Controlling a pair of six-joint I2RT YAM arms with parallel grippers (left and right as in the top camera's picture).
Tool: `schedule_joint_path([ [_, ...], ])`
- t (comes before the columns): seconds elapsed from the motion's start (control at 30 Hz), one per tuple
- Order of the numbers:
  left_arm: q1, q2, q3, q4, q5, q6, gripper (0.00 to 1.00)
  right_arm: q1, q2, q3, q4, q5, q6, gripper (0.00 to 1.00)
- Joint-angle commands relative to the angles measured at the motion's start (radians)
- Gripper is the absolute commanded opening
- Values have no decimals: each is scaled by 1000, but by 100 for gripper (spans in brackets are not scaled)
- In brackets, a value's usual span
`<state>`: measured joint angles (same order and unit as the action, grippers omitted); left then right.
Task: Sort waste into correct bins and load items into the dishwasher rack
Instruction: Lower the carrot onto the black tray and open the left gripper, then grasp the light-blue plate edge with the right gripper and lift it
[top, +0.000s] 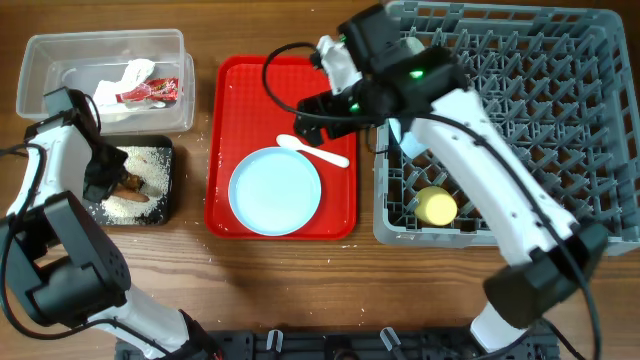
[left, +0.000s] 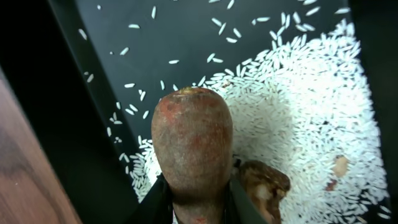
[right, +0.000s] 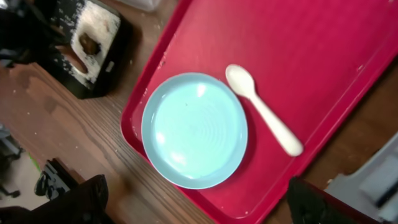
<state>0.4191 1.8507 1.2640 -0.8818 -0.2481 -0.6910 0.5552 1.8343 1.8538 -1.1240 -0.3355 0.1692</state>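
Evidently the brown stick-shaped food piece (left: 194, 143) was the thing in hand: the left tool (left: 199, 198) was clenched on one end, holding it nearly flat just above the black tray (left: 112, 50). Beneath it lay the white rice grains (left: 298, 106), with the dark brown food lump (left: 264, 183) right beside the stick. The clear tub (top: 35, 60), next to the black tray, held the crumpled napkin (top: 125, 80) and the red wrapper (top: 150, 93).

By that showing, the waste sorting looked nearly done, with only the stick not yet released.

On the red tray (top: 250, 90) in the middle of the bench (top: 300, 280), the blue plate (top: 275, 190) and the white spoon (top: 315, 150) lay side by side, neither loaded. The right tool (right: 199, 202) hung over them, its fingers spread wide and grasping nothing. In the dishwasher rack (top: 560, 120) the yellow cup (top: 436, 206) sat near the front left corner. The 2 bowls could not be made out clearly, the right arm covering that part of the rack. So at least 2 items remained to load.
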Motion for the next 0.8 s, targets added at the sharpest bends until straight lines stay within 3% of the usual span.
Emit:
schedule_joint_path([
  [0.0, 5, 3, -3, 12, -3, 5, 45, 27, 68, -15, -22, 28, 79, 92],
  [0.23, 5, -26, 51, -8, -3, 67, 56, 35, 161, -15, -86, 67, 124, 91],
  [0.37, 4, -76, 177, -114, 11, 86, 60, 37, 239, -16, -94, 77, 124, 82],
  [0.47, 4, -129, 261, -173, 114, 87, 67, 49, 304, -16, -93, 80, 124, 75],
  [0.6, 4, -222, 280, -169, 306, 241, 69, 71, 379, -17, -84, 156, 176, 72],
  [0.7, 4, -291, 280, -169, 353, 272, 72, 85, 434, -17, -53, 156, 175, 70],
  [0.73, 4, -303, 280, -175, 353, 272, 75, 89, 447, -17, -42, 155, 175, 66],
  [0.77, 4, -309, 280, -189, 353, 268, 85, 92, 461, -17, -34, 156, 183, 61],
])
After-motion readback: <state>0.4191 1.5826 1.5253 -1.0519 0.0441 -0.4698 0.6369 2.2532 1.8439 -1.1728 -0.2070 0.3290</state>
